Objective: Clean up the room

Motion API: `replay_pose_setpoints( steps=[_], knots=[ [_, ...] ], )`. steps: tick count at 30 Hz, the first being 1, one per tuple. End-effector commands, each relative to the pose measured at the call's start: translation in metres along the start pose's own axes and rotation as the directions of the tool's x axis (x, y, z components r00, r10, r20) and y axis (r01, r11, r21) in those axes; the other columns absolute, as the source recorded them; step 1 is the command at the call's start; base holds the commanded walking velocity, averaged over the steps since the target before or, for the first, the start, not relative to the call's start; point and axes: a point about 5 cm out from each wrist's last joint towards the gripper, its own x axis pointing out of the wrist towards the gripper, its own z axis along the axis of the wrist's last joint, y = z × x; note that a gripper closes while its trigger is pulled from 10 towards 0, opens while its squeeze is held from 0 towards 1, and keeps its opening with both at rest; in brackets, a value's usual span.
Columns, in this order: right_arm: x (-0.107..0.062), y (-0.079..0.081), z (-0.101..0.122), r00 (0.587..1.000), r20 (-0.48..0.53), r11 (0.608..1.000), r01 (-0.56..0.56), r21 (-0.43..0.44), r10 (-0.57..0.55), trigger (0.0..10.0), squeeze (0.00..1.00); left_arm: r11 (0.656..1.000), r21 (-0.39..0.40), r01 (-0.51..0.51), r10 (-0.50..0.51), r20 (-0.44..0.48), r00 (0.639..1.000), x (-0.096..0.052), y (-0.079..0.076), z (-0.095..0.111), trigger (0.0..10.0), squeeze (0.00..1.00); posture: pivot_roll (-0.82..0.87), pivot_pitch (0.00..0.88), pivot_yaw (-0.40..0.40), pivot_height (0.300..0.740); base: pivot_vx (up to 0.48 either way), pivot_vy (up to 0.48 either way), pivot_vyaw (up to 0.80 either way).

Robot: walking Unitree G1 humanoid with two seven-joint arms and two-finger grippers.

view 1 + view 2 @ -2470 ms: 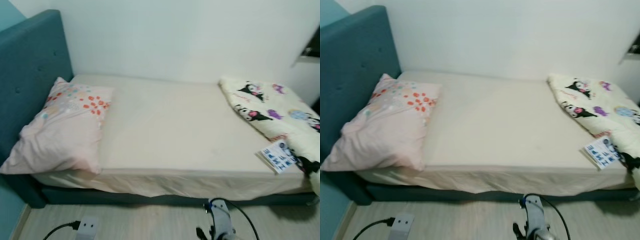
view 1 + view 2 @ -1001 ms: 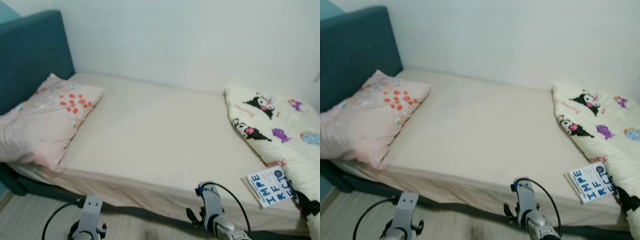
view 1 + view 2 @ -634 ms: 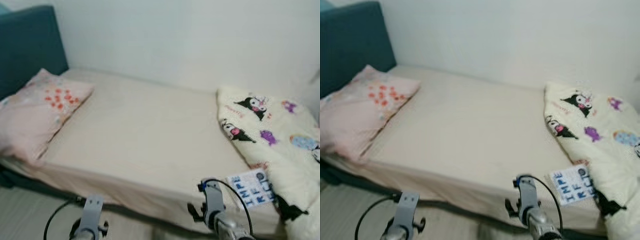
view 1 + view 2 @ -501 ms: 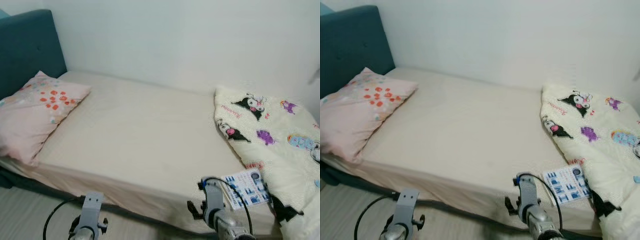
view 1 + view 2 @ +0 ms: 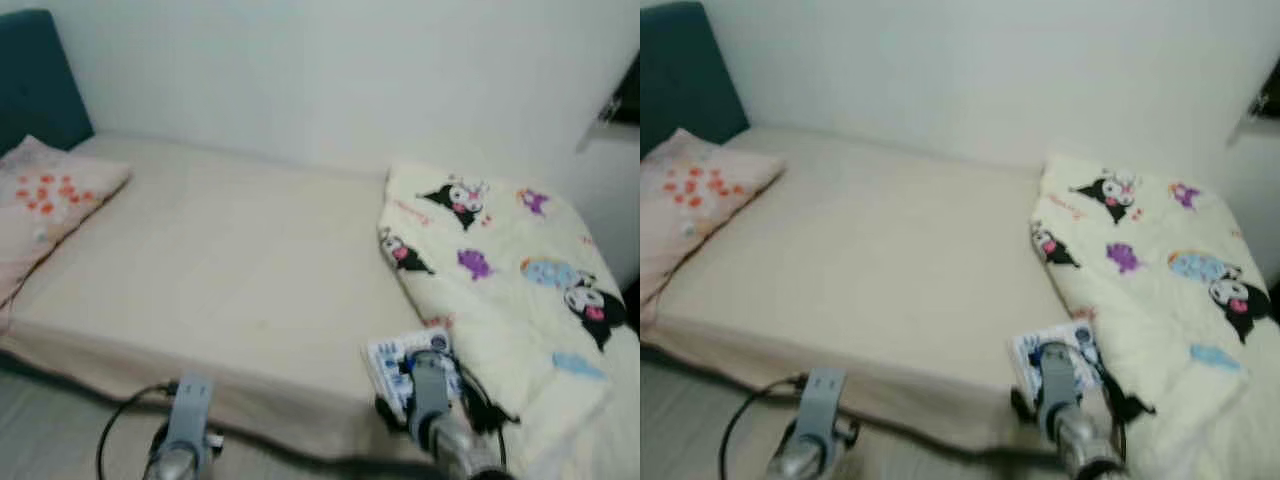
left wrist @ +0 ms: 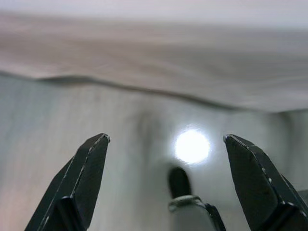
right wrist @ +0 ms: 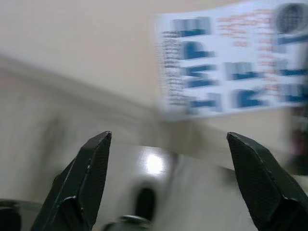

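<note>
I see the booklet [image 5: 400, 362], white with blue lettering, lying flat at the near edge of the bed [image 5: 220, 270], just beside the folded cartoon-print blanket [image 5: 490, 280] that covers the bed's right end. My right gripper [image 7: 168, 185] hangs in front of the bed's edge with the booklet ahead of it, fingers spread wide and nothing between them. My left gripper [image 6: 163, 185] is low over the pale floor [image 6: 48, 134] by the bed's side, jaws likewise apart and empty. A pink floral pillow [image 5: 45, 205] rests at the far left against the teal headboard [image 5: 35, 85]. The mattress between pillow and blanket is bare sheet.
</note>
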Motion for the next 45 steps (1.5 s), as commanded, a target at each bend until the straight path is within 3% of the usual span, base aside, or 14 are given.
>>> replay_pose_setpoints(
  steps=[1,11,25,35,37,39,43,45],
  knots=[
    [0.001,0.003,0.004,1.000,0.028,1.000,-0.004,0.030,0.003,10.0,0.00,1.000,-0.009,-0.007,0.007,-0.002,1.000,0.000,0.004,-0.001,10.0,0.00,-0.09,0.050,-0.075,0.740,0.000,-0.480,0.00],
    [0.003,0.005,0.013,0.998,0.059,0.999,-0.012,0.031,0.010,10.0,0.00,0.999,-0.037,0.017,-0.017,0.018,1.000,0.002,-0.002,0.006,10.0,0.00,-0.09,0.052,-0.076,0.740,0.000,-0.376,0.00],
    [0.007,0.009,0.037,0.989,0.142,0.999,-0.037,0.025,0.033,10.0,0.00,0.991,-0.087,0.104,-0.097,0.083,0.992,0.005,-0.013,0.025,10.0,0.00,-0.10,0.055,-0.078,0.740,0.000,0.000,0.00],
    [0.008,0.005,0.068,0.971,0.237,0.993,-0.049,0.106,0.023,10.0,0.00,0.976,-0.083,0.202,-0.174,0.266,0.948,0.009,-0.015,0.069,10.0,0.00,-0.09,0.058,-0.070,0.740,0.000,0.000,-0.77],
    [0.008,0.003,0.083,0.956,0.294,0.987,-0.071,0.146,0.025,10.0,0.00,0.953,-0.067,0.296,-0.254,0.358,0.899,0.007,-0.020,0.089,10.0,0.00,-0.09,0.057,-0.068,0.740,0.000,0.000,-0.77],
    [0.008,0.003,0.090,0.947,0.321,0.983,-0.089,0.160,0.034,10.0,0.00,0.947,-0.061,0.316,-0.269,0.387,0.882,0.006,-0.020,0.097,10.0,0.00,-0.09,0.056,-0.067,0.740,0.000,0.000,-0.77],
    [0.007,0.006,0.097,0.934,0.352,0.981,-0.117,0.154,0.056,10.0,0.00,0.951,-0.074,0.299,-0.247,0.395,0.885,0.007,-0.016,0.101,10.0,0.00,-0.10,0.055,-0.066,0.740,0.000,0.000,-0.77],
    [0.007,0.013,0.102,0.916,0.388,0.977,-0.167,0.133,0.104,10.0,0.00,0.967,-0.091,0.239,-0.189,0.378,0.906,0.009,-0.008,0.098,10.0,0.00,-0.10,0.053,-0.066,0.740,0.000,0.000,0.00]
  ],
)
